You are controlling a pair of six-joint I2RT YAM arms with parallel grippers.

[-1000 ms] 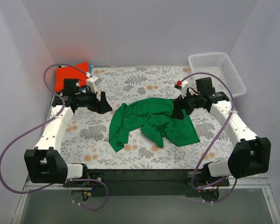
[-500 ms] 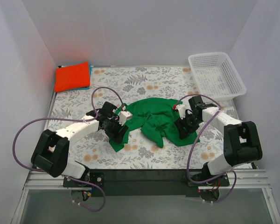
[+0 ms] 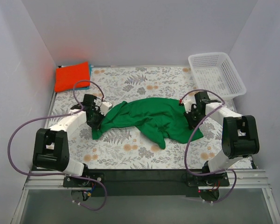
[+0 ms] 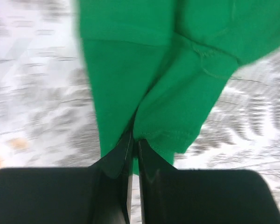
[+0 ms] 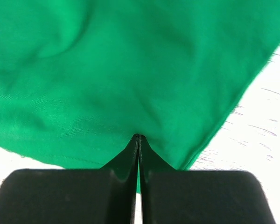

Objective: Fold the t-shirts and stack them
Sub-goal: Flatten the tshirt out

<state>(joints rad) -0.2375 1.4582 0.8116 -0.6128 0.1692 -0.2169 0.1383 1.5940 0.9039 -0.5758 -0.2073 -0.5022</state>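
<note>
Our left fingers [image 4: 116, 158] are clenched on a stitched hem of the bright green short-sleeved cloth t-shirt [image 4: 130, 70], with a fold of cloth pinched between the tips. Our right fingers [image 5: 126, 158] are likewise clamped tight on the shirt's [image 5: 130, 60] hemmed edge, with smooth green cloth spreading away from them.

From the top camera, the left fingers [image 3: 95, 120] hold the shirt's [image 3: 149, 119] left end and the right fingers [image 3: 192, 119] its right end. Its long axis therefore runs left to right across the middle of the floral-patterned bench [image 3: 140, 81]. The cloth is rumpled rather than flat. It narrows to a twisted strip at the left and is broader at the right, and a loose lobe droops toward the near edge.

At the far left corner lies an orange-red folded cloth shirt [image 3: 72, 76], with a sliver of blue cloth [image 3: 90, 71] just beside it. A white plastic mesh basket [image 3: 233, 74] sits at the far right, well apart from the green shirt.
</note>
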